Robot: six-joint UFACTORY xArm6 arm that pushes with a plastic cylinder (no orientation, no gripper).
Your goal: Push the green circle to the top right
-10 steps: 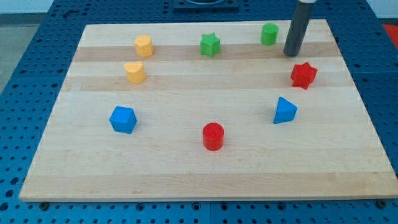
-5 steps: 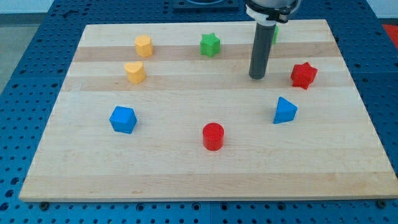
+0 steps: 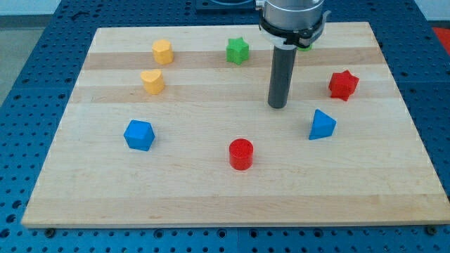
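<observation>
We see a pale, striped wooden bench [image 3: 211, 190] on a blue perforated base [image 3: 28, 84]. Our end effector is a smooth dark rod with nothing to clench; my tip [image 3: 278, 106] rests on bare wood near the middle, touching no block. The green plastic circle [image 3: 306, 46] shows only as a sliver behind the rod's collar, near the top right corner. A blue plastic wedge [image 3: 322, 125] lies just right of the tip, a ridged red cylinder [image 3: 240, 154] toward the bottom edge.
</observation>
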